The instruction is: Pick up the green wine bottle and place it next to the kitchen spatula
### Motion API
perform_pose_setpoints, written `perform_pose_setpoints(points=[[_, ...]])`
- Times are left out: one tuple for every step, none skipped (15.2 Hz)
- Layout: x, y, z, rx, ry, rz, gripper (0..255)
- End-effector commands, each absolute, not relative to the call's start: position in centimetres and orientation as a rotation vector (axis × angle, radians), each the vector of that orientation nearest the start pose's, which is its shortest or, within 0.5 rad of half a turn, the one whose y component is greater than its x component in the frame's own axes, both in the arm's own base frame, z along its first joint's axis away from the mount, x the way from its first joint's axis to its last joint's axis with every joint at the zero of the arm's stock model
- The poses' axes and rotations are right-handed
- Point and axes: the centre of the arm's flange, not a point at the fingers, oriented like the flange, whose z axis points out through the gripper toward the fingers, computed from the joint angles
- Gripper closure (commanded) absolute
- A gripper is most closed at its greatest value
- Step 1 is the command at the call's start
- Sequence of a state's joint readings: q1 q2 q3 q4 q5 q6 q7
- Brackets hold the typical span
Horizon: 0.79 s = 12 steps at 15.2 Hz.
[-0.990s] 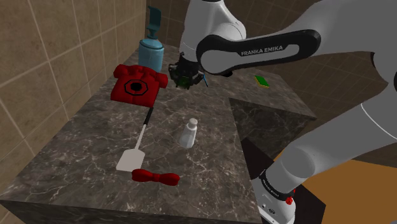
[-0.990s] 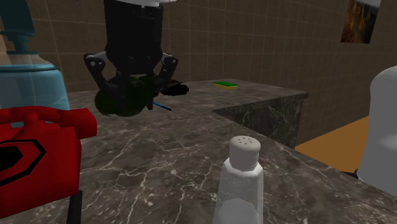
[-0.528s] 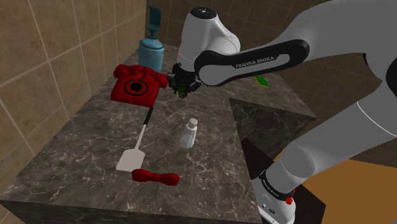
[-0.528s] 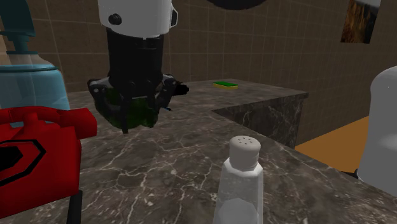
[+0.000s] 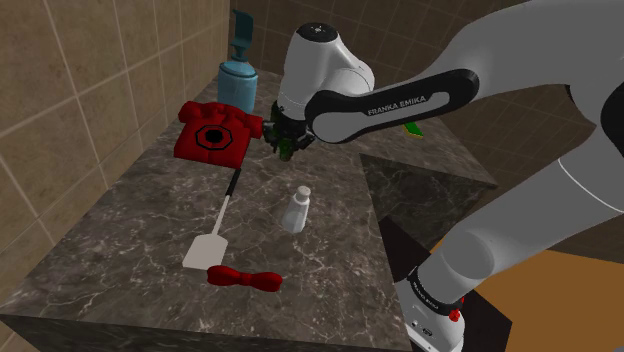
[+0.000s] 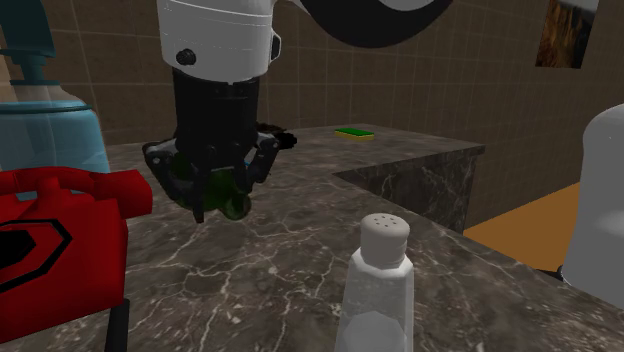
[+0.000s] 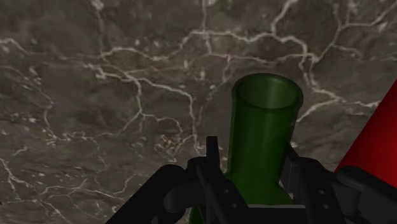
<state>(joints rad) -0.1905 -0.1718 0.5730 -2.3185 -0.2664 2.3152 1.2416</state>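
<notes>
The green wine bottle point(image 7: 264, 133) is clasped between my black fingers point(image 7: 216, 184), its open mouth pointing sideways. In the shoulder view my gripper point(image 5: 283, 141) hangs above the counter beside the red telephone point(image 5: 214, 130), with the green bottle point(image 5: 291, 149) showing under it. The second exterior view shows the gripper point(image 6: 212, 185) shut on the bottle point(image 6: 228, 192), lifted off the surface. The spatula point(image 5: 220, 220), white blade and black handle, lies flat on the counter, nearer the front edge than the gripper.
A white salt shaker point(image 5: 295, 210) stands to the right of the spatula in the shoulder view. A red bow-shaped thing point(image 5: 243, 277) lies by the spatula's blade. A blue soap dispenser point(image 5: 238, 75) stands behind the phone. A green sponge point(image 5: 412, 127) lies at the back.
The gripper has come down a little beside the phone. The hand has turned, so the bottle hangs more upright than a second ago.
</notes>
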Motion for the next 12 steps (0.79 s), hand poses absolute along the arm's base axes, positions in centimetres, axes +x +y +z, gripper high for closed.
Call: perform_pose_setpoints(points=[[46.6,18.6,41.5,-3.023,1.089,-0.501,255],[46.6,18.6,41.5,-3.023,1.089,-0.501,255],[46.6,18.6,41.5,-3.023,1.089,-0.501,0],[46.6,18.6,41.5,-3.023,1.089,-0.501,0],[46.6,18.6,41.5,-3.023,1.089,-0.501,0],[46.6,18.6,41.5,-3.023,1.089,-0.501,0],[46.6,18.6,41.5,-3.023,1.089,-0.501,0],[46.6,18.6,41.5,-3.023,1.089,-0.501,0],[46.3,18.9,42.7,-3.023,1.089,-0.501,0],[45.9,19.2,44.0,-3.023,1.089,-0.501,0],[45.6,19.5,45.2,-3.023,1.089,-0.501,0],[45.3,19.7,46.2,-3.023,1.089,-0.501,0]])
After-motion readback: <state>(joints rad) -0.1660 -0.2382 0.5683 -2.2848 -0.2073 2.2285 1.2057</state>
